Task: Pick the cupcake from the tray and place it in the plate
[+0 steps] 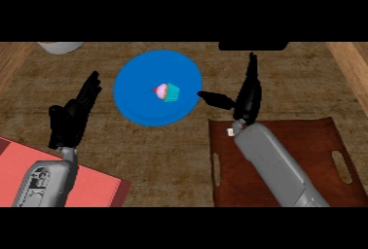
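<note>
Brown, rough-grained counter [179, 146] fills the view, with paler wood strips running down both sides. Centre stage is the blue plate [140, 104], and there's the cupcake [167, 92] sitting inside it, right of the plate's middle, pink top and teal wrapper, lying tipped on its side. Over to the lower right, the dark brown tray [316, 146] with its slot handles lies flat, and the right forearm crosses over it; nothing else shows on its bare surface. The right hand [247, 97] is just beside the plate's right rim, fingers straight and pointing up the view, thumb stretched out toward the cupcake but not touching it. The left hand [72, 116] sits left of the plate, fingers extended and relaxed, holding nothing. A red mat [93, 187] fills the lower left corner under the left forearm. A pale bowl [61, 46] peeks in at the top left edge.
</note>
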Controlling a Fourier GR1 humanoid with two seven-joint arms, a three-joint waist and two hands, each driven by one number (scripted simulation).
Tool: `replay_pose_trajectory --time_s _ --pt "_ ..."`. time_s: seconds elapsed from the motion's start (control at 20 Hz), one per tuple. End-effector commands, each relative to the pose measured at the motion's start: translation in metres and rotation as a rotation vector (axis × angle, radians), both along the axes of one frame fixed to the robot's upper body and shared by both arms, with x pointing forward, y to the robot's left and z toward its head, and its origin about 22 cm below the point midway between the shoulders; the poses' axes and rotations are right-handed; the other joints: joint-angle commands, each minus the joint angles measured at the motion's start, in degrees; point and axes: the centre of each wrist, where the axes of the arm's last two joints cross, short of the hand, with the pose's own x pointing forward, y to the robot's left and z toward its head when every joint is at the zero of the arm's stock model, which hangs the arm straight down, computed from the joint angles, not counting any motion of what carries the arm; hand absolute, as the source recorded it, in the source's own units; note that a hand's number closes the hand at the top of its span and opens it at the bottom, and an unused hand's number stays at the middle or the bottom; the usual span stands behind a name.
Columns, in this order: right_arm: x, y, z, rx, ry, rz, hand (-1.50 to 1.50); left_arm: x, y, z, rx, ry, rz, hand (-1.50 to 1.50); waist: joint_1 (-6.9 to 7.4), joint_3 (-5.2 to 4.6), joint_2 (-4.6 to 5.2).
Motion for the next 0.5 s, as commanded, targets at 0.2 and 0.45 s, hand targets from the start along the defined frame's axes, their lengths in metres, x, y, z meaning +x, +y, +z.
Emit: replay_pose_trajectory --time_s 0.2,0.45 --pt "-0.038 -0.054 -0.011 -0.005 0.0 0.016 -1.5 -0.01 -0.011 -0.004 0.003 -0.003 0.009 0.0 -0.24 -0.01 -0.06" --pt "-0.042 -0.089 -0.017 0.004 -0.018 0.011 -1.5 0.011 0.019 -0.022 -0.01 -0.004 0.011 0.0 -0.32 -0.02 0.11"
